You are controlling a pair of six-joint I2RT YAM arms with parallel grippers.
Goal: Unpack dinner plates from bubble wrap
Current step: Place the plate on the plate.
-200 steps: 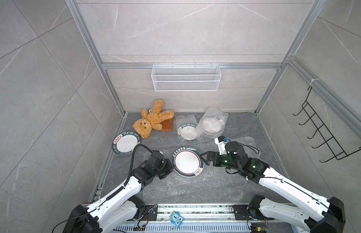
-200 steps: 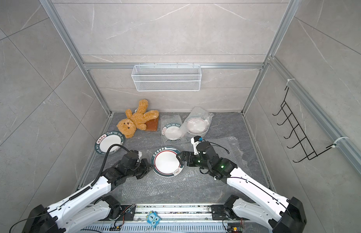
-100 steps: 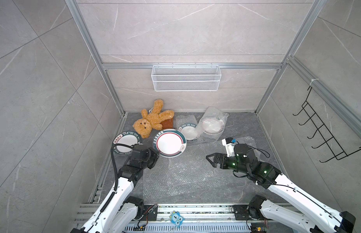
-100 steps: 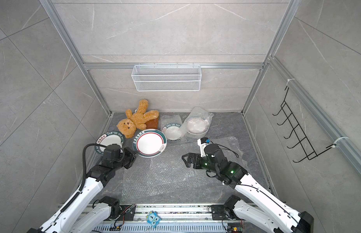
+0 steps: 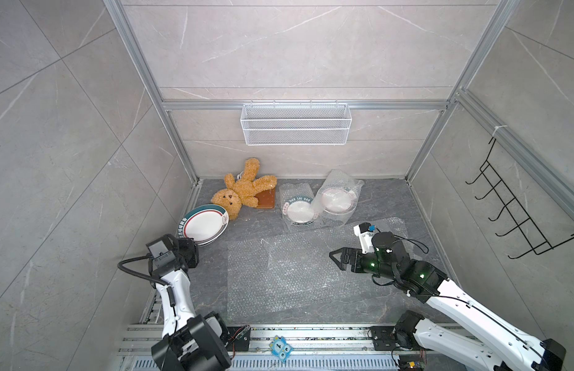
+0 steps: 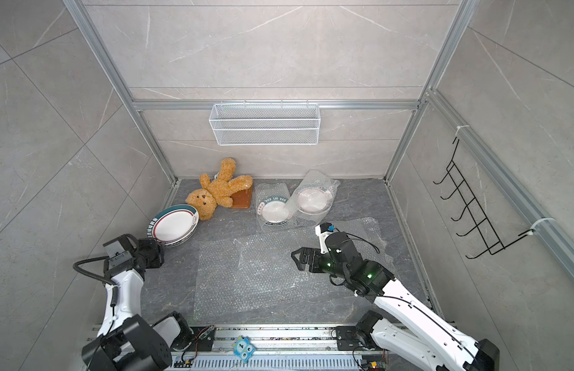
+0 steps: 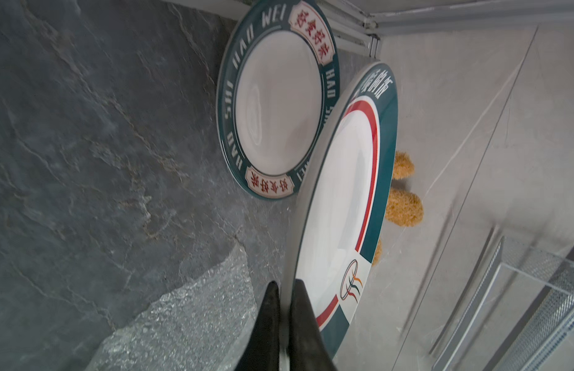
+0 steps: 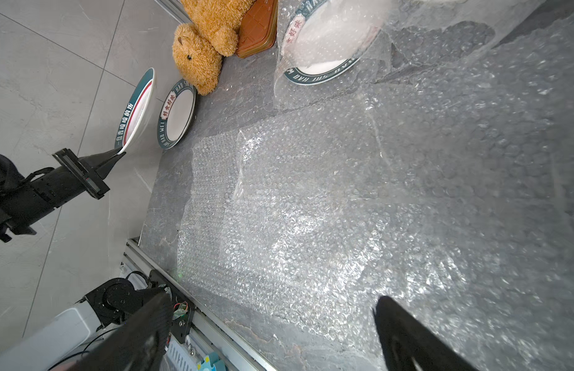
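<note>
Pinching the near rim of one dinner plate (image 5: 204, 225), the left claw (image 7: 284, 289) has its two black fingers pressed together on the thin edge. That plate is tipped up on a slant, with its far edge high and close to the left wall (image 5: 144, 192). A second plate (image 7: 276, 102) lies flat on the floor (image 5: 385, 199) right under it, tight in the corner by the wall rail. The two rims do not touch. The teddy bear (image 5: 240, 192) has its head just beside the tipped plate, and it lies partly on a brown slab (image 5: 266, 200).

Two more plates (image 5: 298, 210) sit at the back, each inside a bubble wrap pouch (image 5: 338, 180), side by side and touching.

Flat sheets of bubble wrap (image 5: 279, 276) cover the middle of the floor, and one sheet edge reaches near the left claw. The right claw (image 5: 336, 260) hangs over the sheets with its fingers spread wide, holding nothing, well apart from every plate.
</note>
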